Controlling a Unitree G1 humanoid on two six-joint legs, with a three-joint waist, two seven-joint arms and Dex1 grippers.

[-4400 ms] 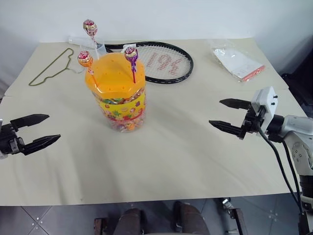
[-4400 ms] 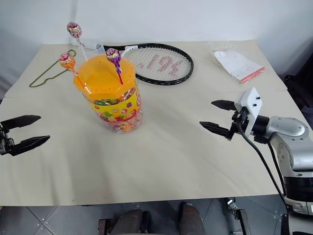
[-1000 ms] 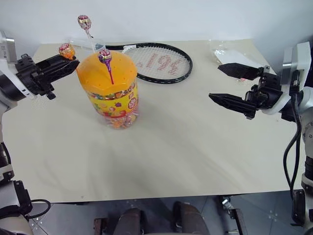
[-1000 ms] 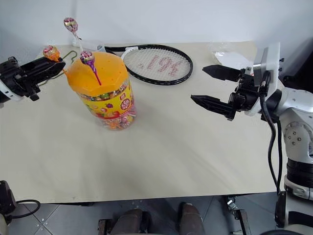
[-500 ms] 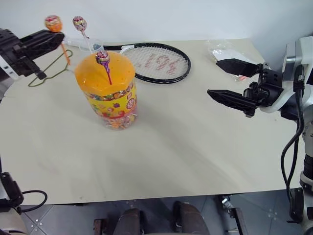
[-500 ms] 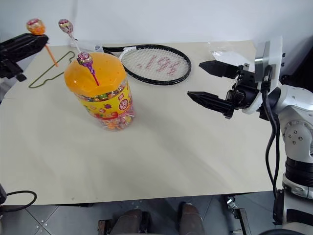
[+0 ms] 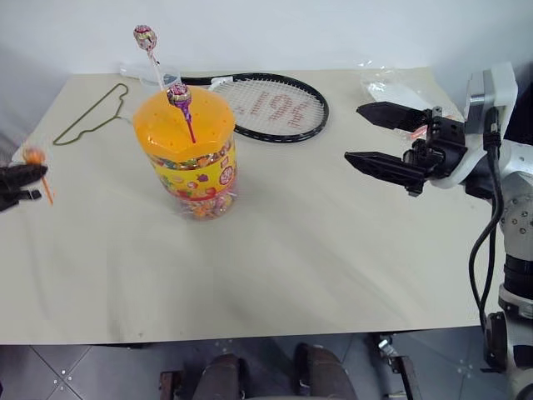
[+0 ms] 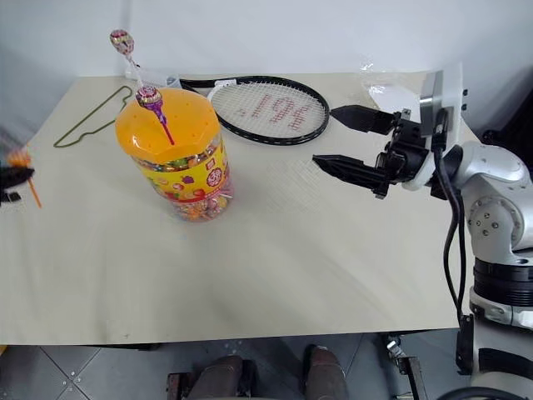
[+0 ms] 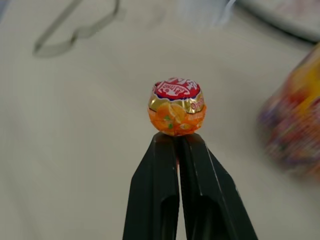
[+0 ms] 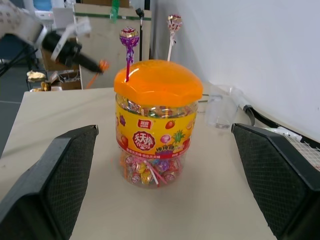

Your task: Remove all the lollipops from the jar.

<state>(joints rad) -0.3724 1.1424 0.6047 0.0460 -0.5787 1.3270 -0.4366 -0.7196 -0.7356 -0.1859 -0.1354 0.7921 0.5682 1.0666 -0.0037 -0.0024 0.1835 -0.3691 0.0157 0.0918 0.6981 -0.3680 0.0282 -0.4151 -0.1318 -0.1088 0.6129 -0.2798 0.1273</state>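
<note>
The jar [image 7: 193, 171], a clear tub with a domed orange lid [image 7: 179, 125], stands on the table left of centre. A purple-stick lollipop [image 7: 178, 94] and a white-stick lollipop [image 7: 145, 37] stand up from the lid. My left gripper [image 7: 25, 175] is at the table's far left edge, away from the jar, shut on the stick of an orange lollipop [image 9: 176, 106] just below its wrapped head. My right gripper [image 7: 353, 132] hovers open to the right of the jar, pointing at it with nothing between its fingers [image 10: 55, 180].
Behind the jar lie a tennis racket [image 7: 266, 104] and a small clear cup [image 10: 218, 107]. A wire hanger [image 7: 87, 117] rests at the back left, and a plastic bag [image 7: 400, 83] at the back right. Bare tabletop spreads in front of the jar.
My left gripper has carried the orange lollipop from above the table's back left down and outward to the left edge. The right gripper has stayed about where it was, open.
</note>
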